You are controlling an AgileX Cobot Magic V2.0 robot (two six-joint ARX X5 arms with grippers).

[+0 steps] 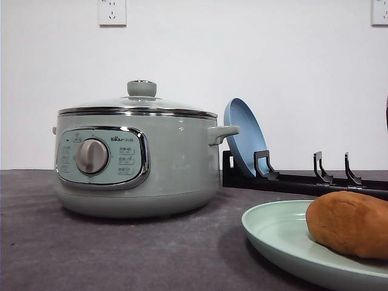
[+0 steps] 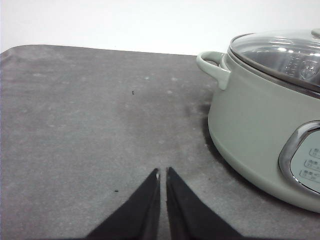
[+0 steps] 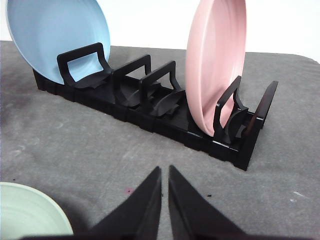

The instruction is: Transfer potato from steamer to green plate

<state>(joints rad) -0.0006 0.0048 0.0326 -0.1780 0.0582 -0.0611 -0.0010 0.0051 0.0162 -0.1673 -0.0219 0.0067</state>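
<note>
The orange-brown potato [image 1: 350, 223] lies on the pale green plate [image 1: 276, 233] at the front right of the table. The sage-green steamer [image 1: 136, 157] stands at the left with its glass lid on; it also appears in the left wrist view [image 2: 260, 120]. My left gripper [image 2: 162, 172] is shut and holds nothing, hovering over the grey mat beside the steamer. My right gripper [image 3: 164, 170] is shut and holds nothing, in front of the black rack, with the green plate's rim [image 3: 30, 212] close by.
A black dish rack [image 3: 150, 112] at the back right holds an upright blue plate [image 3: 55, 35] and an upright pink plate [image 3: 217, 65]. In the front view the rack [image 1: 303, 180] sits behind the green plate. A grey mat [image 2: 90, 125] covers the table.
</note>
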